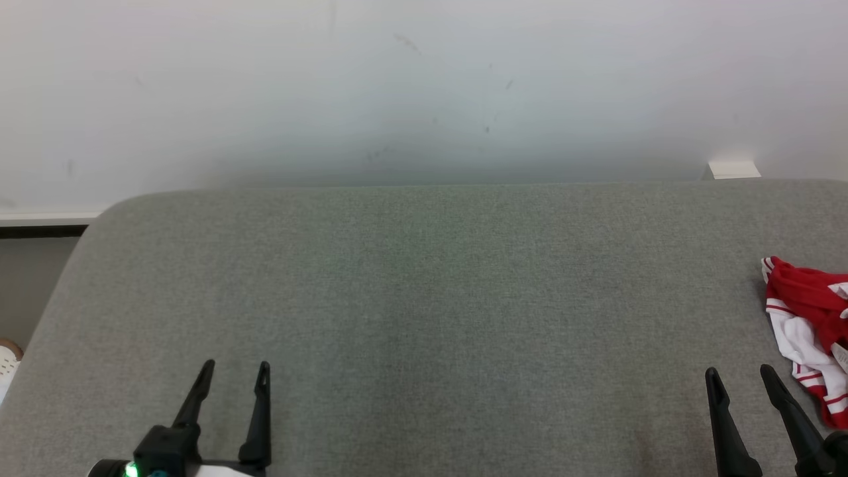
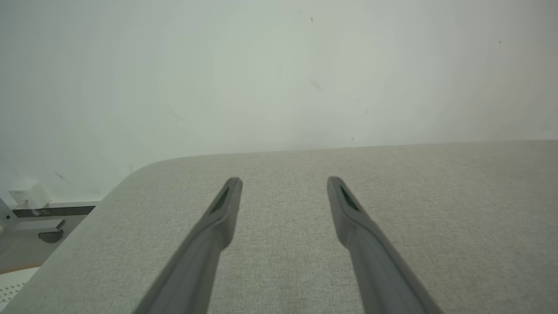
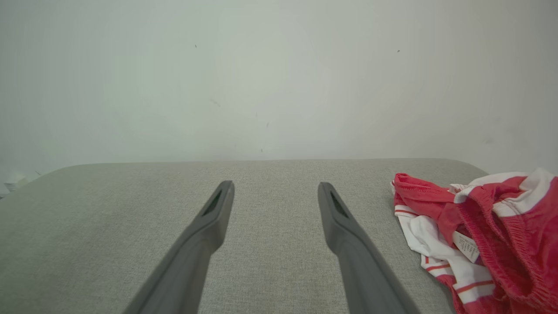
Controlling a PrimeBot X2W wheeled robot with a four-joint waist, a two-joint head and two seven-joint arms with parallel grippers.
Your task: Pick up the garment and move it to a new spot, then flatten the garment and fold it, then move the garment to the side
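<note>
The garment point(image 1: 808, 331) is a crumpled red and white piece with striped trim, lying at the right edge of the grey padded surface point(image 1: 424, 298). In the right wrist view the garment point(image 3: 484, 235) sits just right of my fingers, with a white label showing. My right gripper point(image 1: 741, 372) is open and empty at the lower right, a short way left of the garment and not touching it. My left gripper point(image 1: 236, 366) is open and empty at the lower left, far from the garment. Both hover above bare fabric, as seen for the left gripper point(image 2: 284, 179) and the right gripper point(image 3: 274, 184).
A pale wall point(image 1: 424, 86) rises right behind the padded surface. A small white box point(image 1: 733, 169) sits at the back right edge. The surface's rounded left corner drops to the floor point(image 1: 26, 291), with a dark baseboard strip point(image 1: 43, 230) there.
</note>
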